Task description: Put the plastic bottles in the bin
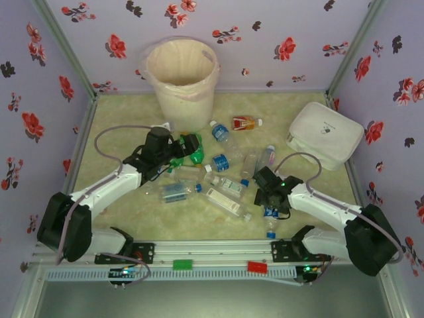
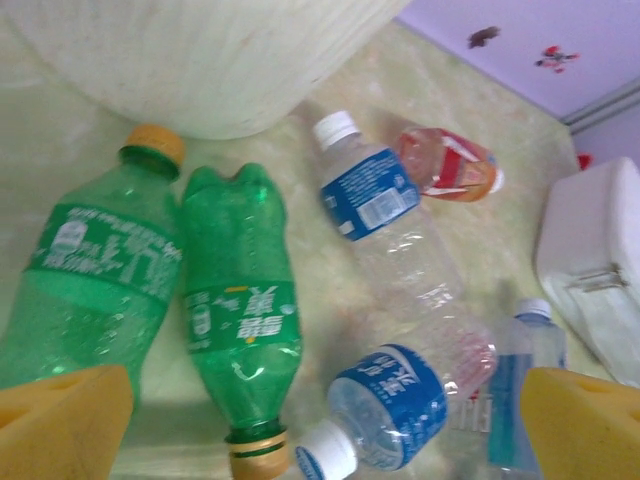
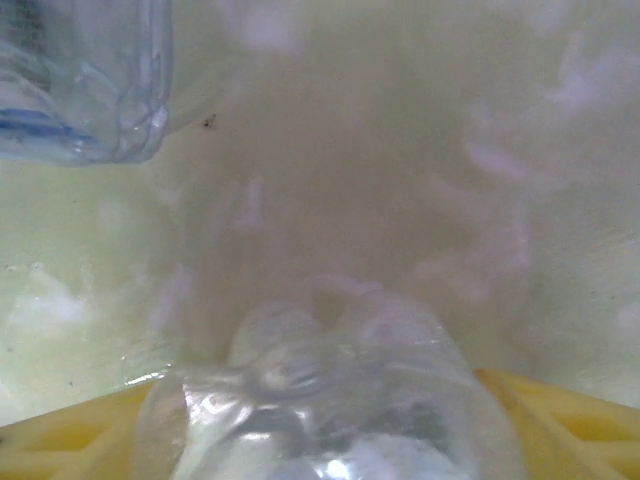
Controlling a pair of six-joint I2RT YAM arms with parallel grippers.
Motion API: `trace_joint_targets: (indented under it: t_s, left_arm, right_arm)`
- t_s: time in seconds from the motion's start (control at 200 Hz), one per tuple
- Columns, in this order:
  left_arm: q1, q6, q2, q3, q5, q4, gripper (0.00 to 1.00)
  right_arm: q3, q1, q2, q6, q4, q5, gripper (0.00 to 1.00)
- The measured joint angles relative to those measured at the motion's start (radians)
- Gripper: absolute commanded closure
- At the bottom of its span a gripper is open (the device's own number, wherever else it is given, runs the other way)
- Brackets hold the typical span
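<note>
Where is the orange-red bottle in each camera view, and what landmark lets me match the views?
Top external: the orange-red bottle lies just right of the base of the bin.
Left wrist: the bottle sits upper right of centre, beside a blue-labelled clear bottle.
Right wrist: this camera looks close-up at a different clear bottle.
Shared landmark: the bin at the top of the left wrist view, and the white box.

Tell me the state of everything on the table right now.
Bin: upright, open top, bag-lined.
Green bottles: capped, lying flat.
Orange bottle: lying flat.
Clear bottles: lying scattered.
White box: closed.
Left gripper: open, above green bottles.
Right gripper: around one clear bottle, grip unclear.
</note>
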State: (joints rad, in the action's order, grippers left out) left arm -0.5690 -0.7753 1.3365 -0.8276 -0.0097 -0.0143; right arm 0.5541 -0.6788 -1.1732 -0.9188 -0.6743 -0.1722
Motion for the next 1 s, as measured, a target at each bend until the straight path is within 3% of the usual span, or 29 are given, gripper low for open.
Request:
trace_joint_targets:
  t_s: [0.195,0.385,0.55,0.72,1.0]
  left_arm:
    - [-0.003,-0.009,0.006,0.000,-0.027,0.026,0.00]
    - [-0.003,-0.002,0.003,0.035,0.038,-0.086,0.00]
    - [-0.005,0.007,-0.006,0.068,0.146,-0.185,0.00]
    - [-0.012,0.024,-0.060,0.115,0.231,-0.280,0.00]
    - [-0.048,0.047,-0.212,0.242,0.291,-0.345,0.00]
  right_arm:
    - [-0.002,-0.009,0.023,-0.010,0.011,0.000,0.52]
    - [0.027,-0.009,0.130,-0.001,-0.044,-0.015,0.53]
    - [0.191,-0.004,0.150,0.055,-0.061,-0.038,0.52]
    - [0.373,0.017,0.054,0.121,0.055,-0.003,0.52]
    - [0.567,0.034,-0.203,0.155,0.312,0.192,0.53]
